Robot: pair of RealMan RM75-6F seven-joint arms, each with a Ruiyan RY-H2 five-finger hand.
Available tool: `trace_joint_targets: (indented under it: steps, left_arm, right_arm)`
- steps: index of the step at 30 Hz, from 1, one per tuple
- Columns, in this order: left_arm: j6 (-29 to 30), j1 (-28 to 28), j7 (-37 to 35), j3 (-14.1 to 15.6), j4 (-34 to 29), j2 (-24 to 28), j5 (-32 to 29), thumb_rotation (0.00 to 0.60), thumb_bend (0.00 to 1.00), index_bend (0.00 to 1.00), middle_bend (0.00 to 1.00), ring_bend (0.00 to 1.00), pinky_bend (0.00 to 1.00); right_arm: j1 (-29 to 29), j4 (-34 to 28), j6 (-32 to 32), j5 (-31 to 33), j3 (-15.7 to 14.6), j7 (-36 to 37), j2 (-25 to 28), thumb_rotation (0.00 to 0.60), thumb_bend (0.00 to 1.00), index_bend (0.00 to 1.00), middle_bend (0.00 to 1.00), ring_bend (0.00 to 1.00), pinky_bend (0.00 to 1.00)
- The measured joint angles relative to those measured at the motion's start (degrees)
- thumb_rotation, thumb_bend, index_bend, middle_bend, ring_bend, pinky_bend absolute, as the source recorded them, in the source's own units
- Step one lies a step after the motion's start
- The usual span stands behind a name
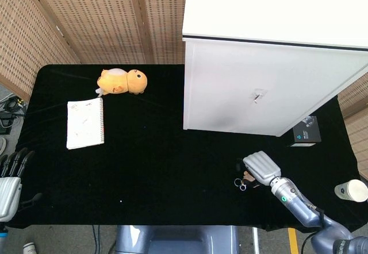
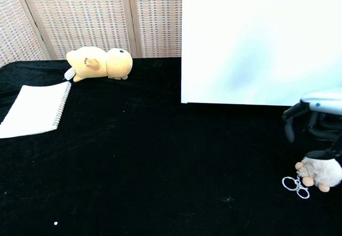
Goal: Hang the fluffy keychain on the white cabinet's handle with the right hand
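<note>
Right hand (image 1: 261,168) over the fluffy beige keychain (image 2: 320,173), palm down, near the front right of the black cloth-covered desk (image 1: 161,173). Head view: the silver back of the hand covers most of the fluffy ball; only a small pinkish part and the metal key rings (image 1: 240,183) show at its left edge. Chest view: dark fingers (image 2: 291,119) curl downward above the ball, hanging just over it; whether they touch it cannot be told, nor whether they are closing on it. Keychain lies on the desk, rings flat on the cloth to its left.

White cabinet (image 1: 270,87) stands at the back right of the desk, its small metal handle (image 1: 257,96) on the front face, well apart from the keychain.

Left hand (image 1: 10,179) at the front left corner of the desk, off its edge, fingers (image 1: 17,159) straight and slightly apart, holding nothing.

Also on the desk: orange plush toy animal (image 1: 122,81) lying on its side at the back left; white spiral notebook (image 1: 85,123) just in front of it; small black box (image 1: 305,131) beside the cabinet's right front corner. A white paper cup (image 1: 351,191) sits at the far right edge.
</note>
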Motion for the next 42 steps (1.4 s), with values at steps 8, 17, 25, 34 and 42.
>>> trace_joint_targets:
  steps: [8, 17, 25, 34, 42]
  left_arm:
    - [-0.29, -0.32, 0.18, 0.15, 0.01, -0.05, -0.25, 0.6, 0.0, 0.0, 0.0, 0.0, 0.0]
    - [-0.52, -0.57, 0.71, 0.31, -0.01, -0.3, -0.48, 0.6, 0.0, 0.0, 0.0, 0.0, 0.0]
    - [-0.68, -0.79, 1.42, 0.44, -0.03, -0.65, -0.87, 0.6, 0.0, 0.0, 0.0, 0.0, 0.0]
    - [-0.59, -0.91, 1.36, 0.5, 0.0, -0.79, -1.08, 0.6, 0.0, 0.0, 0.0, 0.0, 0.0]
    - [-0.76, -1.09, 1.62, 0.63, 0.01, -0.9, -1.23, 0.6, 0.0, 0.0, 0.0, 0.0, 0.0]
  right_arm:
    - [1.71, 3.0, -2.13, 8.53, -0.37, -6.67, -5.94, 0.6, 0.48, 0.51, 0.92, 0.92, 1.0]
    - [2.33, 6.13, -1.49, 11.79, -1.29, -9.41, -10.09, 0.6, 0.49, 0.52, 0.92, 0.92, 1.0]
    - [2.44, 9.38, -0.62, 12.98, -2.98, -11.49, -13.56, 0.6, 0.52, 0.55, 0.92, 0.92, 1.0]
    - [2.14, 12.77, 1.32, 11.61, -3.94, -11.99, -15.58, 0.6, 0.54, 0.55, 0.92, 0.92, 1.0]
    - [1.98, 15.31, 2.24, 10.83, -4.8, -13.38, -17.12, 0.6, 0.54, 0.56, 0.92, 0.92, 1.0]
